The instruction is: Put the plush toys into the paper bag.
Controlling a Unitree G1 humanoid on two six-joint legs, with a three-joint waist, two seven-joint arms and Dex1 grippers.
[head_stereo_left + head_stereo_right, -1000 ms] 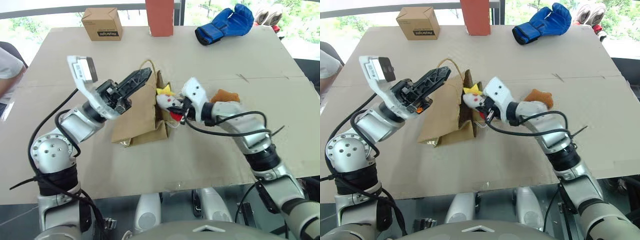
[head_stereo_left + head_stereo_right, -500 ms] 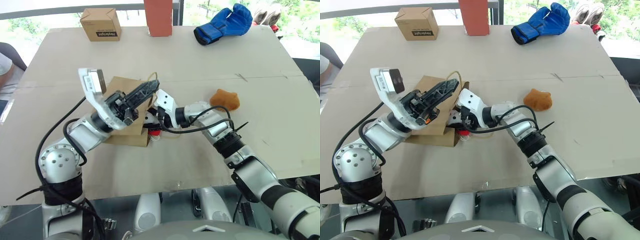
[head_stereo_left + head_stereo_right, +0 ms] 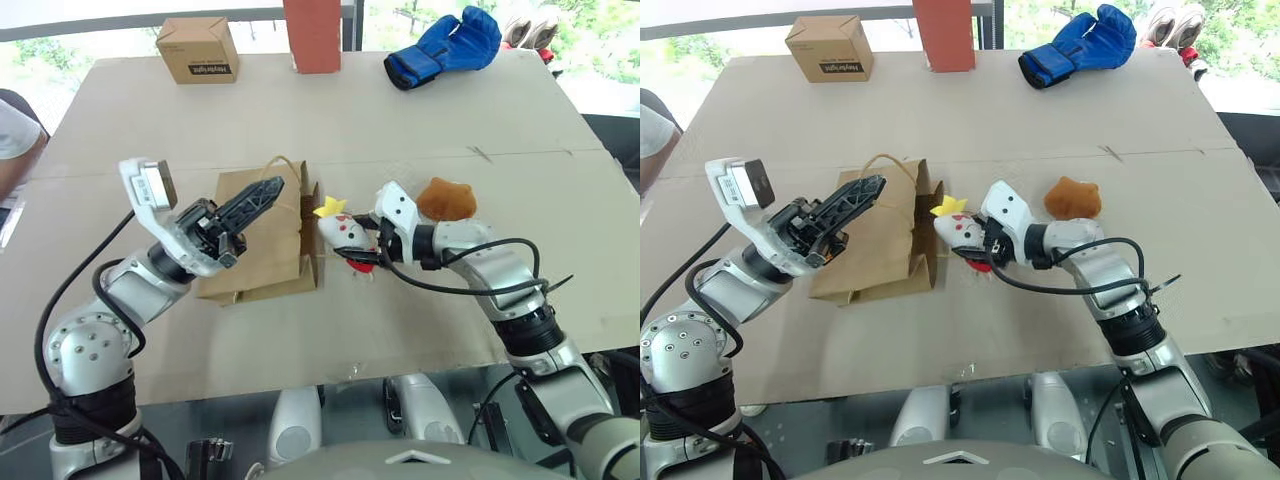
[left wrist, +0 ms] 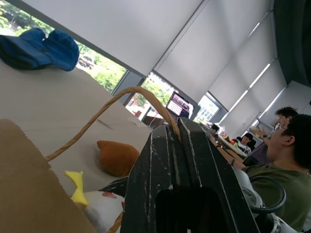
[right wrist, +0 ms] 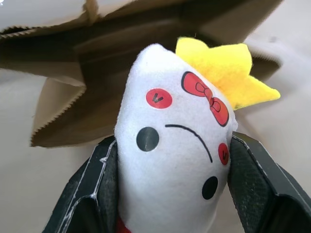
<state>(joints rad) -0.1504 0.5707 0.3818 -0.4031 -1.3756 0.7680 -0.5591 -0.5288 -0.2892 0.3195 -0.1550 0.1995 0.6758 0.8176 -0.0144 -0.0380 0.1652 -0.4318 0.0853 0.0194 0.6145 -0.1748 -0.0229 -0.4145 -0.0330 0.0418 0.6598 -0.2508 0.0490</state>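
Right gripper (image 3: 368,243) gripped the white toy (image 3: 343,233), crown toward the bag (image 3: 262,240), just beside its mouth. Left gripper (image 3: 262,196) pinched a handle (image 4: 104,108) above the bag. Brown toy (image 3: 446,198) lay beyond, farther from the bag.

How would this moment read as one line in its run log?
left end effector: shut on bag handle | right end effector: gripping white toy at paper bag mouth | brown toy: on table
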